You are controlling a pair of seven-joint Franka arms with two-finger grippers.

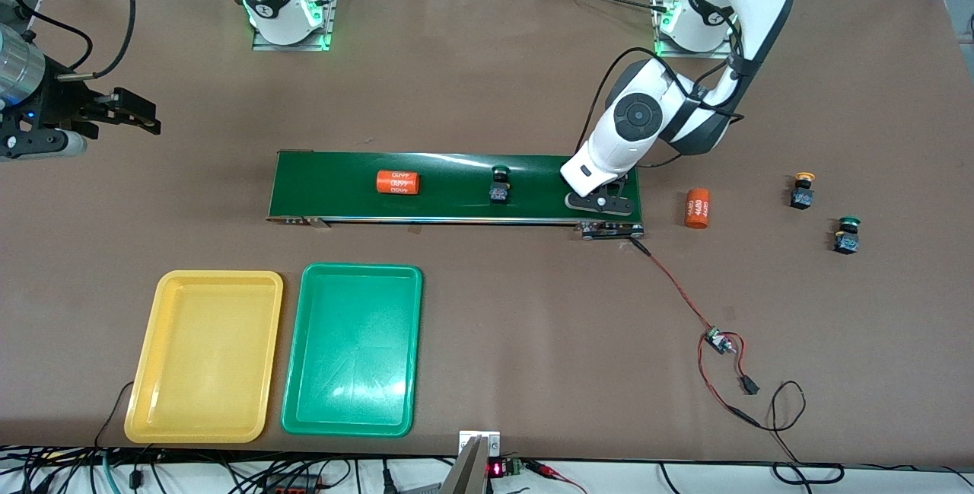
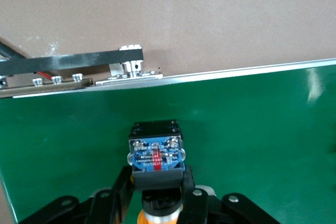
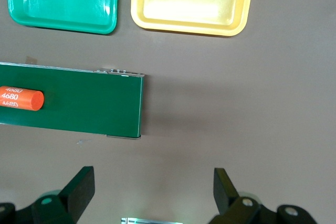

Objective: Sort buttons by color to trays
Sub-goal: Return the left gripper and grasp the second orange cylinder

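At the table's 7 o'clock, reading the front view as a dial with 12 toward the arms' bases, the yellow tray (image 1: 217, 275) and the green tray (image 1: 361, 268) lie side by side, and neither has anything in it. No button has been sorted, so the whole task is outstanding. Four buttons are accounted for. One green button on the belt (image 1: 500, 183) stands near the middle of the conveyor belt (image 1: 456, 170), close to the dial's centre. At the belt's 3 o'clock end, toward the left arm's end of the table, the left gripper (image 1: 601, 203) is low on the belt. The left wrist view shows it opening about the yellow button (image 2: 156, 153), which lies with its black body and blue underside outward and its orange cap back between the fingers. At the table's 3 o'clock two more rest on the bare surface: the loose yellow button (image 1: 801, 189) and, nearer the front camera, the loose green button (image 1: 847, 234). Two orange cylinders are not part of the task. One cylinder on the belt (image 1: 398, 182) lies toward the belt's 9 o'clock end, and one cylinder on the table (image 1: 697, 208) lies just off its 3 o'clock end. The right gripper (image 1: 125, 109) waits at 9 o'clock over bare table, its fingers wide apart and holding nothing. In the inspector's judgement, all four buttons remain to be carried to their trays, and the right arm is the better placed for the deliveries.
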